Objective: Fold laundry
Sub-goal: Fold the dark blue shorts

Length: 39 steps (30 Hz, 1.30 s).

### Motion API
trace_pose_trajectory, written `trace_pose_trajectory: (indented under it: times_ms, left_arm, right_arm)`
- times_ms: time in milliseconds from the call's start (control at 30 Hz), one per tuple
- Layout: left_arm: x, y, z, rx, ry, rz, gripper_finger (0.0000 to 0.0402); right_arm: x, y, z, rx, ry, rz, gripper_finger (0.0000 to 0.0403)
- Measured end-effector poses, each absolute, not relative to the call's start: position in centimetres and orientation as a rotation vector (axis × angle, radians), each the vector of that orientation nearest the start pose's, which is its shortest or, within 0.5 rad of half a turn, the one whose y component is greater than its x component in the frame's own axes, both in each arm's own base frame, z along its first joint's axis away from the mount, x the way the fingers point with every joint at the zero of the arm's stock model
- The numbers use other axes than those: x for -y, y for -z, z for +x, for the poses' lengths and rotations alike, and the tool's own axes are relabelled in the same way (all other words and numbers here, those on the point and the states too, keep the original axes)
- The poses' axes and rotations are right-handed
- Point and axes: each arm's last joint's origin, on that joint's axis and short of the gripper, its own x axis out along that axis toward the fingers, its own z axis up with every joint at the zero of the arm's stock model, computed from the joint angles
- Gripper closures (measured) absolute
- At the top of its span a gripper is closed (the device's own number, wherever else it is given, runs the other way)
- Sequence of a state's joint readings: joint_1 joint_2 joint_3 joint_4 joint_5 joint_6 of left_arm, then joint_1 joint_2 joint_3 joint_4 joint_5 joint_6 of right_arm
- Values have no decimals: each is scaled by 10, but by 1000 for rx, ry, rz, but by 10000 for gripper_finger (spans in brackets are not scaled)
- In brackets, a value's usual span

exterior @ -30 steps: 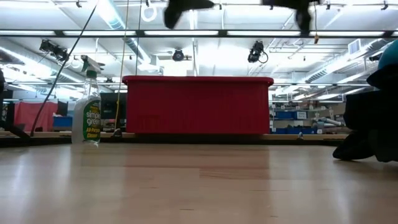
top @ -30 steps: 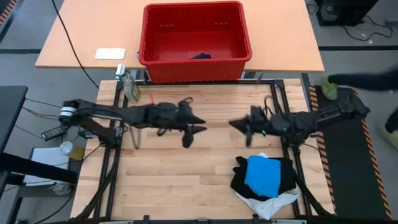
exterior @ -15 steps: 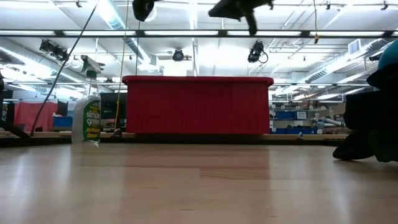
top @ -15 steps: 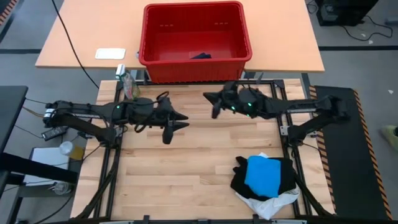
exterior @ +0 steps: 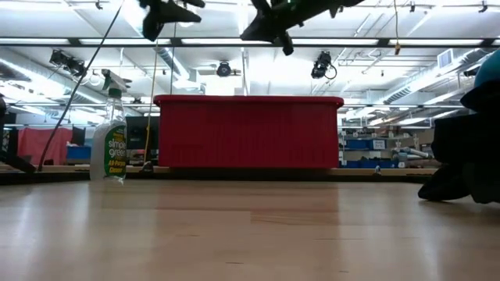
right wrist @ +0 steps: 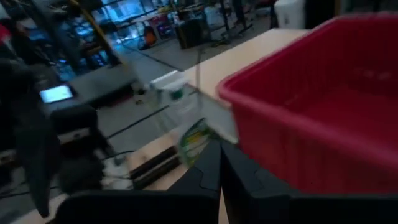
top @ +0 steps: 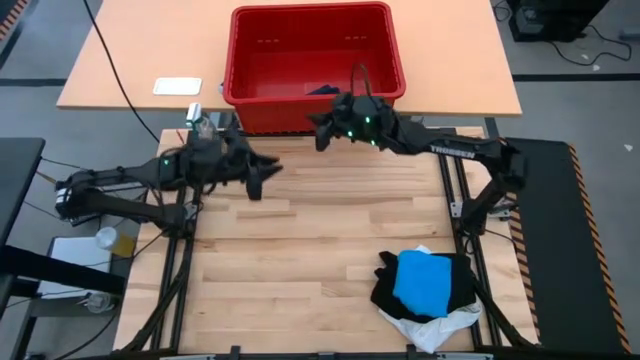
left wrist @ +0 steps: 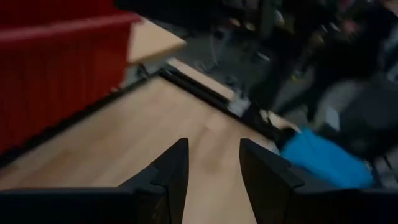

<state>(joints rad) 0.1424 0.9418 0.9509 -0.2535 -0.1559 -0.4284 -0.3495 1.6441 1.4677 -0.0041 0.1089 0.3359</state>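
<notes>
The laundry (top: 425,290) lies heaped at the table's near right corner: black garment (top: 455,275) lowest, blue garment (top: 427,281) on top, white garment (top: 440,325) protruding beneath. All should be light, limp and drape when lifted; grip a free edge or corner. Layers underneath are hidden. A dark item (top: 322,89) in the red basket (top: 245,60) is unidentifiable. Left gripper (top: 258,172): partly open, empty. Right gripper (top: 318,128): closed, empty.

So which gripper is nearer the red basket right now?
The right gripper is nearer, hanging just off the red basket's front wall. The left gripper is farther out over the table, toward the basket's left corner.
</notes>
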Motion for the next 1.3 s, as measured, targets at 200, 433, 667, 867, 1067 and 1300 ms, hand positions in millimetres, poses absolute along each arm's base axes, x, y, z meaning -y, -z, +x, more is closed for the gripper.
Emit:
trace_pose_trajectory:
  times_ms: [200, 433, 667, 867, 1067, 1300]
  left_arm:
    - [-82, -354, 203, -187, -431, -497, 258]
    - [-147, -360, 218, -200, -475, -568, 258]
    - [-212, -377, 228, -252, -691, -429, 258]
    - [-257, -387, 230, -357, -888, -296, 258]
    - [-289, -372, 227, -552, -1163, -65, 258]
    - [-316, -337, 229, -753, -1221, 2, 258]
  right_arm:
    - [185, -382, 356, -51, 574, 282, 372]
    - [241, -387, 329, -46, 669, 176, 311]
    - [306, -358, 280, -231, 1036, 185, 252]
    - [336, -344, 253, -470, 1228, -65, 254]
    - [343, -329, 252, -700, 1209, -251, 254]
    - [350, -316, 252, -758, 1185, -249, 254]
